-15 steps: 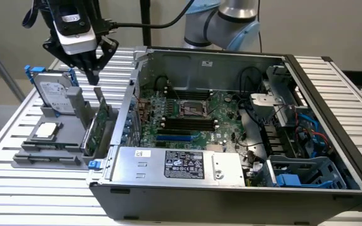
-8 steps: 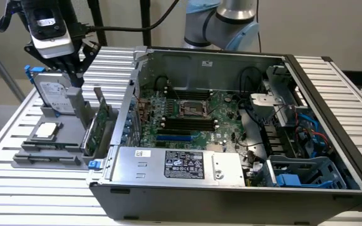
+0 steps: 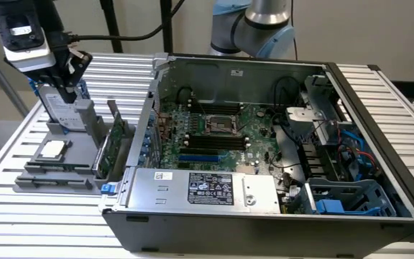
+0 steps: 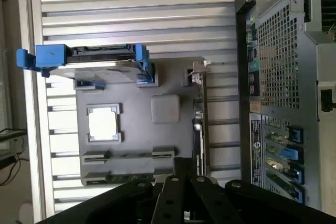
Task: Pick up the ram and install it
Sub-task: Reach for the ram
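In the exterior view a slatted metal bench (image 3: 6, 178) carries an open black computer case (image 3: 264, 226), its green motherboard (image 3: 257, 121) and long black memory slots (image 3: 211, 141) laid bare. A silver power supply box (image 3: 192, 189) covers the board's near edge. On the bench to the exterior view's left of the case sits a grey plastic parts holder (image 3: 74, 145). A silver hard drive in a blue caddy (image 3: 63, 110) stands at its far end, with a square silver processor chip (image 3: 52, 150) lying flat in the middle. A larger green expansion card (image 3: 114, 145) stands on edge on the side nearest the case.

The ram (image 3: 57, 165) appears as a thin dark green strip in the slotted rows at the holder's near end, just nearer than the chip; its own chips are too small to make out. The black claw (image 3: 69, 94) hangs over the drive, well apart from the ram, and it is closed. The arm's grey and pale blue joint (image 3: 254, 27) is cut off by the frame beyond the case.

In the wrist view the claw (image 4: 181, 195) is a dark linkage cut off by the frame edge, hiding one end of the holder (image 4: 136, 108). The caddy (image 4: 52, 56), the chip (image 4: 103, 124) and the edge-on card (image 4: 199, 124) all show. The two slotted rows (image 4: 97, 156) lie between the chip and the claw. Which row holds the ram is hard to tell here. The case's perforated rear panel (image 4: 283, 77) is partly cropped.
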Available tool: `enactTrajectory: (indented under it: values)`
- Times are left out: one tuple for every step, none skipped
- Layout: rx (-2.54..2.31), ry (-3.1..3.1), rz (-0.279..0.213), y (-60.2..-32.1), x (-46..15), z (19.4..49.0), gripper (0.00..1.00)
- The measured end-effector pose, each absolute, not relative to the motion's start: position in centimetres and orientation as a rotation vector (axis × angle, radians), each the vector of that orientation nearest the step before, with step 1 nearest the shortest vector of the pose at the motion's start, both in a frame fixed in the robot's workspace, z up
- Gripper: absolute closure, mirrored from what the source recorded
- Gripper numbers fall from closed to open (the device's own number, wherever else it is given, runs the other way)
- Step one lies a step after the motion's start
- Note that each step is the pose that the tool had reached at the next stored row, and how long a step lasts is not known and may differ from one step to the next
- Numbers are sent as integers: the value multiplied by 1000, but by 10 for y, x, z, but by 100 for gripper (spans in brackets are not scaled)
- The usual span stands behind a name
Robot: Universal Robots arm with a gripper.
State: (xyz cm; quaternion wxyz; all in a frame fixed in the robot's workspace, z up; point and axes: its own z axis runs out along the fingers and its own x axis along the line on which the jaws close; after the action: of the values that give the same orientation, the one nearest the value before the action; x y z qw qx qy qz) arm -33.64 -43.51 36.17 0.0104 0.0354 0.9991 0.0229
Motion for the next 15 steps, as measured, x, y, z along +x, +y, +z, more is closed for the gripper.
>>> enactTrajectory:
  values:
    - [110, 3118, 71, -435, -341, 361, 100]
    - [110, 3118, 71, -436, -346, 360, 100]
    - [110, 3118, 71, -436, -350, 359, 100]
    - [110, 3118, 71, -436, -355, 358, 100]
    - [110, 3118, 70, -436, -359, 357, 100]
    - [110, 3118, 70, -437, -364, 356, 100]
    - [110, 3118, 70, -437, -368, 356, 100]
    - [110, 3118, 70, -437, -373, 355, 100]
    - [110, 3118, 69, -437, -378, 354, 100]
    - [110, 3118, 69, -438, -382, 353, 100]
    - [110, 3118, 69, -438, -386, 352, 100]
    - [110, 3118, 68, -438, -391, 351, 100]
    - [110, 3118, 68, -439, -393, 350, 100]
    - [110, 3120, 67, -439, -394, 349, 100]
    - [110, 3120, 67, -439, -394, 349, 100]
